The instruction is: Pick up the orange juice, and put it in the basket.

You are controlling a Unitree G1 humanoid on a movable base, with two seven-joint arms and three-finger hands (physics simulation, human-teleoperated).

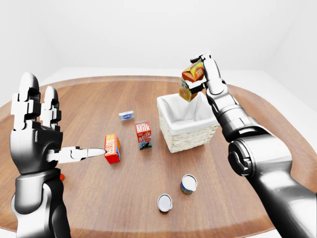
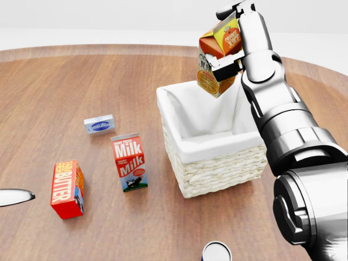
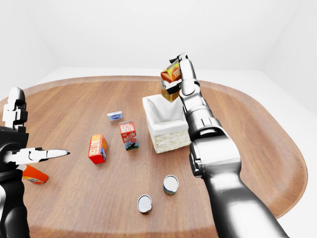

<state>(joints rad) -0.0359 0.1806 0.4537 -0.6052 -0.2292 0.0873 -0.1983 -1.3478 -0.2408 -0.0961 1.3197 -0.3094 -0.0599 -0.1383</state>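
The right hand (image 2: 235,41) is gripping the orange juice (image 2: 218,56) with its fingers clamped round the carton, holding it tilted in the air right over the white-lined basket (image 2: 217,163) on the desk (image 1: 99,198). The left hand (image 1: 37,134) is hanging out at the left with fingers spread apart, holding nothing, near the butter box (image 2: 67,188) and milk carton (image 2: 129,162)
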